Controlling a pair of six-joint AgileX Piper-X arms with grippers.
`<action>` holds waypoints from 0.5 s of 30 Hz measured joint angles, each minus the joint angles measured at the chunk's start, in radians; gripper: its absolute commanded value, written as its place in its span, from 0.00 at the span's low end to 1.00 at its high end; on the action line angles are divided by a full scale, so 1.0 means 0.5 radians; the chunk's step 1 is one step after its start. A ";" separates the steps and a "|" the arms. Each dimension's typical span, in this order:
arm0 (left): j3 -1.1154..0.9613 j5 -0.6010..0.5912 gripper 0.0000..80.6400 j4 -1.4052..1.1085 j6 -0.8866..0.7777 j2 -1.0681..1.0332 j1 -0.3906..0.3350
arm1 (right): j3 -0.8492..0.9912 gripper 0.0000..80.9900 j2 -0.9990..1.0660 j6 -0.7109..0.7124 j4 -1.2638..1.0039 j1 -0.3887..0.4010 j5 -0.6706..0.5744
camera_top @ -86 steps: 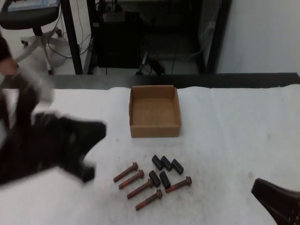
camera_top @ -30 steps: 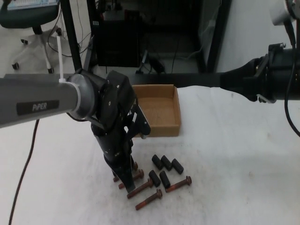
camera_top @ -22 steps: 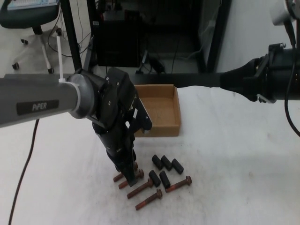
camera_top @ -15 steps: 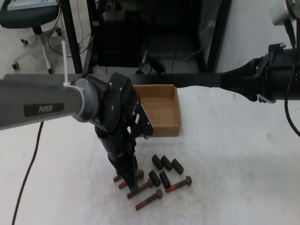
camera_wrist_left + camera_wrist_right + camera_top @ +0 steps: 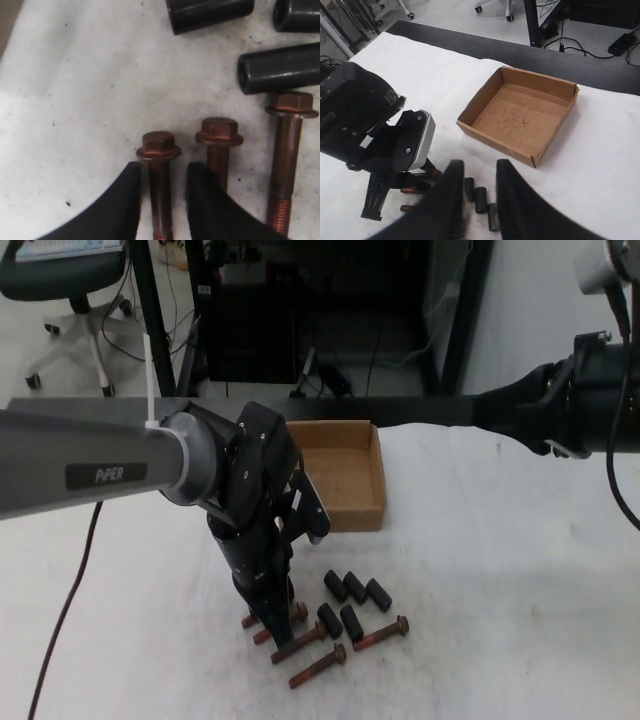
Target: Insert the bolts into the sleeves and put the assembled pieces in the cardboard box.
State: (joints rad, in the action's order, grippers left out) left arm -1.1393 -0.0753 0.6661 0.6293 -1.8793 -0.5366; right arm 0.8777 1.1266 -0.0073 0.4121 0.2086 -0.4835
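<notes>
The left tool (image 5: 164, 172) is down at the white table (image 5: 500, 570). Its two fingers (image 5: 120, 210) are parted and straddle the shank of one bolt (image 5: 159, 150), with a thin gap on each side, so it is open around the bolt rather than gripping it. This bolt lies flat at the end of a row of four bolts (image 5: 300, 642) set side by side, the end nearer the box (image 5: 330, 517). Its hexagonal head points toward the sleeves (image 5: 352, 602), and its neighbour (image 5: 218, 142) lies just beside it, outside one finger. A fifth bolt (image 5: 380, 633) lies apart from the row, just beside the nearer sleeves, with its head turned away from them. The five black sleeves lie on their sides in a loose cluster between the row and that fifth bolt, three farther back and two nearer. One of them sits close to the head of the third bolt (image 5: 287, 150). The cardboard box stands open behind the parts, toward the far edge of the table, and well apart from the left tool. The right tool (image 5: 479, 166) hangs high above the table with its fingers parted, so it is open. Below it are the box, a few sleeves and the left arm (image 5: 365, 120).
</notes>
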 measured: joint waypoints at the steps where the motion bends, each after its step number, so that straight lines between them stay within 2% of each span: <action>1: 0.000 -0.006 0.00 0.000 0.000 0.000 -0.001 | 0.000 0.28 0.000 0.000 0.000 0.000 0.008; 9: -0.005 -0.021 0.00 0.012 -0.050 -0.005 -0.001 | 0.000 0.28 0.006 0.015 0.000 0.000 0.021; 15: -0.051 -0.014 0.00 0.058 -0.137 -0.005 -0.001 | 0.008 0.28 0.178 0.180 0.121 0.052 0.012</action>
State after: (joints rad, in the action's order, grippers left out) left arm -1.1646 -0.0821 0.6952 0.5610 -1.8816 -0.5370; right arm 0.8818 1.2156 0.0827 0.4727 0.2347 -0.4776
